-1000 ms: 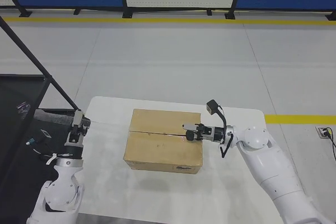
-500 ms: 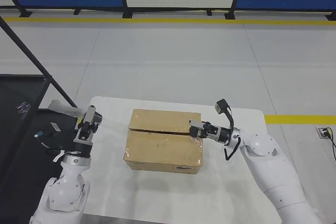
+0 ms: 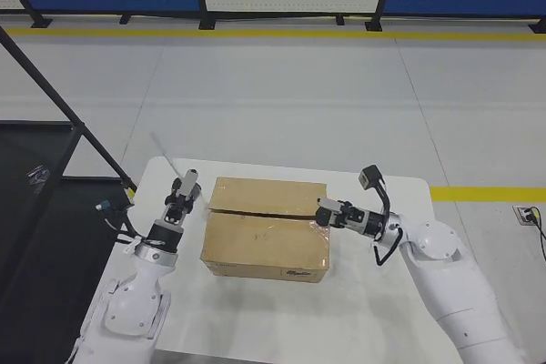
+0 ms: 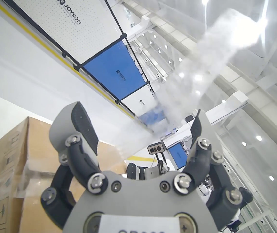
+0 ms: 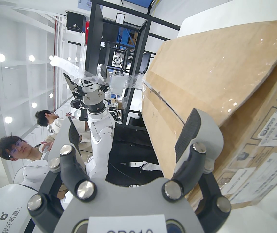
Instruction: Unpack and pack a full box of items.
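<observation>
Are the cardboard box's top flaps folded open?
No, both top flaps of the cardboard box lie flat, meeting along the middle seam.

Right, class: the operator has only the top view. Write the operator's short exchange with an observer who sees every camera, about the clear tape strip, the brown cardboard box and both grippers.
Operator: From above I can't judge the left gripper. Is it open?
Observer: Yes. Its wrist view shows the left gripper with jaws wide apart, and the clear tape strip passes between them, ungripped.
Operator: Is the tape free of the box?
Observer: No. In the right wrist view its lower end is stuck to the end of the brown cardboard box.
Operator: And the right gripper?
Observer: The right gripper is open and empty, beside the box's other end.
</observation>
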Robot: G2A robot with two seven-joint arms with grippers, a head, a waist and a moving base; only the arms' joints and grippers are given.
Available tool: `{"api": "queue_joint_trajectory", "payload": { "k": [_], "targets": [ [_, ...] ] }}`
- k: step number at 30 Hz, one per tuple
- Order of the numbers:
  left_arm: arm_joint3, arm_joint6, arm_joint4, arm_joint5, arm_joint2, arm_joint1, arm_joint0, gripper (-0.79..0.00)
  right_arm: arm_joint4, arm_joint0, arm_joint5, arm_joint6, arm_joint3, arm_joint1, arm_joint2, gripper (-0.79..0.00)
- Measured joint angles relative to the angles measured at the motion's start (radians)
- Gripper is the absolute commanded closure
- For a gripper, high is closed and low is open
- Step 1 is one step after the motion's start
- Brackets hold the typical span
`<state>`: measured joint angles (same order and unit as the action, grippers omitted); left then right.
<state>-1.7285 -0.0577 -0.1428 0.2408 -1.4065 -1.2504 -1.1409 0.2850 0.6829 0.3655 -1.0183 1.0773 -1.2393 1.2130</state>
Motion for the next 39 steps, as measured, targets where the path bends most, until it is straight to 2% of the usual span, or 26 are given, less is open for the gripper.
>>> {"api": "queue_joint_trajectory", "payload": {
  "k": [18,31,35,39],
  "targets": [
    [0.096,0.040,-0.012,-0.055,0.132,-0.033,0.111,-0.785,0.021,0.079,0.018,-0.002,0.051,0.037,0.098,-0.785],
    [0.152,0.028,-0.011,-0.058,0.197,-0.054,0.147,-0.785,0.039,0.133,0.019,0.002,0.092,0.058,0.146,-0.785],
    [0.148,0.027,-0.011,-0.053,0.204,-0.058,0.147,-0.785,0.044,0.133,0.019,-0.002,0.090,0.060,0.140,-0.785],
    [0.102,-0.006,0.021,-0.046,0.187,-0.057,0.132,-0.785,0.045,0.120,0.015,-0.010,0.082,0.060,0.127,-0.785]
  ]
}}
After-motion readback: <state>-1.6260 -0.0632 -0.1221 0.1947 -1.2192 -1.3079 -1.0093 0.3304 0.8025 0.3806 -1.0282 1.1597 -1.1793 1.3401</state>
